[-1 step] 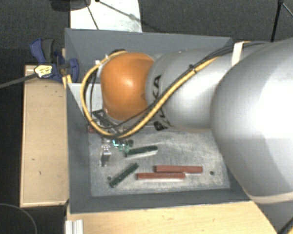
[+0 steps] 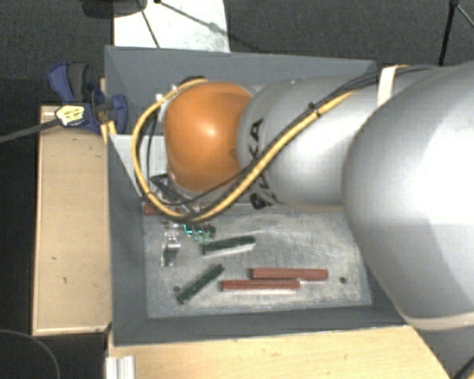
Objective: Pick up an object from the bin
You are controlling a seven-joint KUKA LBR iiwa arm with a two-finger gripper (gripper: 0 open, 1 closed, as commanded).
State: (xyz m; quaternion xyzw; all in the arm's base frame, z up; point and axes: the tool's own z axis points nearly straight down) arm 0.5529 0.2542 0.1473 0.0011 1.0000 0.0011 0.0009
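My gripper (image 2: 171,249) hangs low over the left part of the bin floor, under the orange wrist cover. Just to its right lies a dark green bar (image 2: 229,245), with a small green piece (image 2: 196,230) at its left end. A second dark green bar (image 2: 199,283) lies slanted below the gripper, toward the front. Two reddish-brown bars (image 2: 288,274) (image 2: 261,286) lie side by side further right. I see nothing held in the gripper.
The arm and its orange cover hide the back half of the bin. A reddish-brown end (image 2: 148,208) pokes out under the cover by the left wall. A small dark speck (image 2: 343,280) lies at the floor's right.
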